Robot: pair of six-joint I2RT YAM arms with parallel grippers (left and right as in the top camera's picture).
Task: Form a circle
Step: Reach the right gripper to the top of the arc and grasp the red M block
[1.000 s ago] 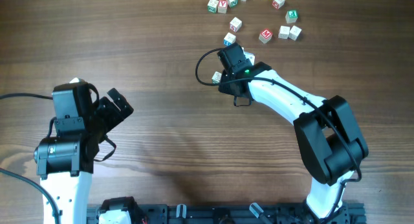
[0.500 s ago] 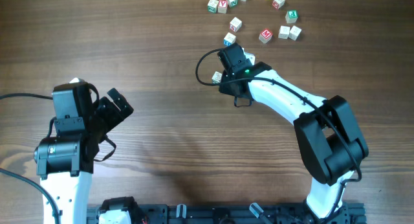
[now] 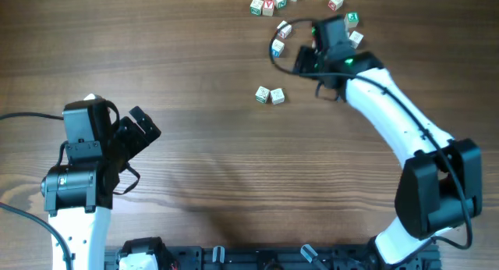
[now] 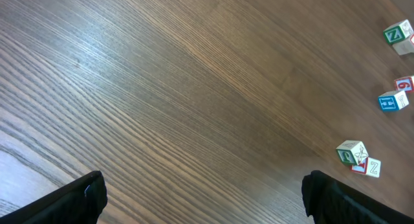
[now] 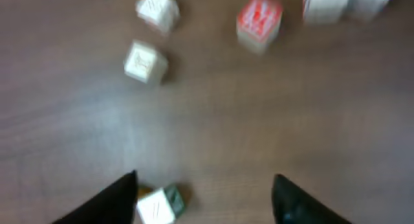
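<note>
The circle (image 3: 356, 39) is a tight group of small whitish letter cubes at the far right; my right arm covers part of it in the overhead view. The right wrist view shows its red M cube (image 5: 259, 18) and two white cubes (image 5: 323, 2) ahead of the fingers. My right gripper (image 3: 316, 59) (image 5: 206, 180) hovers just short of that group, open, with nothing between its fingers. A pair of cubes (image 3: 270, 95) lies apart to the lower left. My left gripper (image 3: 144, 126) (image 4: 204, 185) hangs open over bare table at the left.
More letter cubes are scattered in an arc along the far edge (image 3: 269, 5) (image 3: 335, 1), and two lie left of the right gripper (image 3: 283, 28) (image 5: 143, 61). A white-and-green cube (image 5: 158, 206) sits by the right gripper's left fingertip. The left wrist view catches several cubes at its right edge (image 4: 352, 153).
My right arm swung right and away, from the pair of cubes to the M group, and its jaws opened. A second cube now shows where the gripper stood. The left arm stayed still.
</note>
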